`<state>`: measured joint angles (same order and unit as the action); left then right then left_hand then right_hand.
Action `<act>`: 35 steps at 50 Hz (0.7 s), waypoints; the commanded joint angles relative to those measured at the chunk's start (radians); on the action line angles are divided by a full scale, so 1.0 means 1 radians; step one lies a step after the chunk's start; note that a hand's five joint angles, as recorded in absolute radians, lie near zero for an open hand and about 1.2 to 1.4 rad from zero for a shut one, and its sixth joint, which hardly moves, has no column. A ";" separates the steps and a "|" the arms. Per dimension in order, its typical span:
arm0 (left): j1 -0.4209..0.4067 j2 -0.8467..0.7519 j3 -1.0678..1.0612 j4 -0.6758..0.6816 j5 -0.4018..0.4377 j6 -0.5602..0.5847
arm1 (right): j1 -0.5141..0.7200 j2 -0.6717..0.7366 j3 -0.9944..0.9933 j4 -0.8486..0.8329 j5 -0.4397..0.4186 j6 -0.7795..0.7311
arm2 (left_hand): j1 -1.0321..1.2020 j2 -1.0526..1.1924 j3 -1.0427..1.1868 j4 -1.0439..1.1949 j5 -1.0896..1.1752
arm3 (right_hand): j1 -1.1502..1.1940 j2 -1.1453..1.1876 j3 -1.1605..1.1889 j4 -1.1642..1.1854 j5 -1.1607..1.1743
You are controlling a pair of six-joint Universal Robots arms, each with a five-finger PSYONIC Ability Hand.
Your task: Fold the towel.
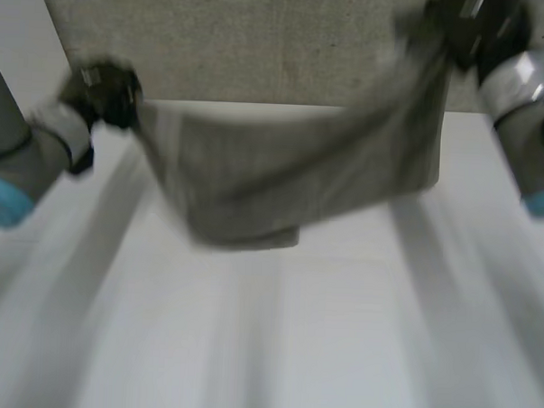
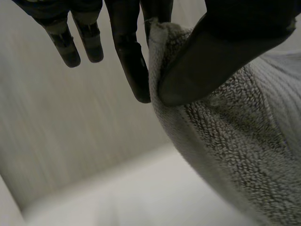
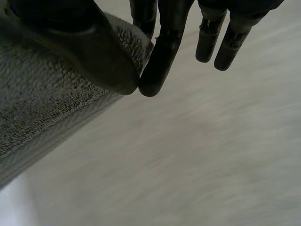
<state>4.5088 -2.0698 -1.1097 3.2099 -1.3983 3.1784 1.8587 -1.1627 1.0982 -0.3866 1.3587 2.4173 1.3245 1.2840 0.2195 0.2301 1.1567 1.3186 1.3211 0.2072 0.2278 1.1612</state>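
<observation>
The towel [image 1: 291, 178] hangs spanning nine to two o'clock, the left hand [image 1: 101, 93] and right hand [image 1: 465, 32] each pinching an end corner.

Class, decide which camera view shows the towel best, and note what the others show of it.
The head view: the towel sags at full span between the left hand and the right hand. Each wrist view shows an edge pinched between thumb and finger.
</observation>
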 commanded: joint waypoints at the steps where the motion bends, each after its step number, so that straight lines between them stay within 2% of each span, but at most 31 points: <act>1: 0.004 0.294 0.010 0.276 -0.022 -0.081 | -0.016 -0.109 -0.066 -0.067 0.031 0.204 | 0.072 0.112 -0.045 -0.056 0.065 | 0.078 0.075 -0.033 -0.053 0.061; 6: 0.022 0.341 -0.157 0.320 0.039 -0.083 | -0.039 -0.120 0.046 0.083 -0.044 0.187 | 0.072 0.112 -0.045 -0.056 0.065 | 0.078 0.075 -0.033 -0.053 0.061; 8: 0.033 0.341 -0.214 0.323 0.068 -0.081 | -0.047 -0.115 0.154 0.167 -0.091 0.134 | 0.072 0.112 -0.045 -0.056 0.065 | 0.078 0.075 -0.033 -0.053 0.061; 9: 0.052 0.339 -0.270 0.320 0.091 -0.080 | -0.047 -0.115 0.155 0.167 -0.092 0.134 | 0.072 0.112 -0.045 -0.056 0.065 | 0.078 0.075 -0.033 -0.053 0.061; 11: 0.076 0.333 -0.331 0.320 0.107 -0.077 | -0.081 -0.114 0.285 0.208 -0.107 0.071 | 0.072 0.112 -0.045 -0.056 0.065 | 0.078 0.075 -0.033 -0.053 0.061; 15: 0.139 0.307 -0.497 0.323 0.120 -0.052 | -0.118 -0.106 0.395 0.233 -0.115 0.049 | 0.072 0.112 -0.045 -0.056 0.065 | 0.078 0.075 -0.033 -0.053 0.061; 21: 0.159 0.244 -0.622 0.323 0.125 0.005 | -0.139 -0.098 0.566 0.250 -0.124 0.060 | 0.072 0.112 -0.045 -0.056 0.065 | 0.078 0.075 -0.033 -0.053 0.061; 23: 0.168 0.191 -0.682 0.320 0.125 0.055 | -0.150 -0.097 0.600 0.239 -0.125 0.071 | 0.072 0.112 -0.045 -0.056 0.065 | 0.078 0.075 -0.033 -0.053 0.061; 29: 0.170 0.109 -0.720 0.311 0.125 0.150 | -0.168 -0.058 0.658 0.235 -0.165 0.123 | 0.072 0.112 -0.045 -0.056 0.065 | 0.078 0.075 -0.033 -0.053 0.061; 35: 0.164 0.120 -0.720 0.304 0.121 0.167 | -0.190 -0.051 0.663 0.242 -0.216 0.134 | 0.072 0.112 -0.045 -0.056 0.065 | 0.078 0.075 -0.033 -0.053 0.061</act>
<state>4.6811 -1.9515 -1.8348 3.5210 -1.2734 3.3191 1.6862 -1.2254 1.7599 -0.1494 1.1918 2.5346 1.3246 1.2842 0.2195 0.2301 1.1567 1.3229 1.3212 0.2072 0.2278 1.1643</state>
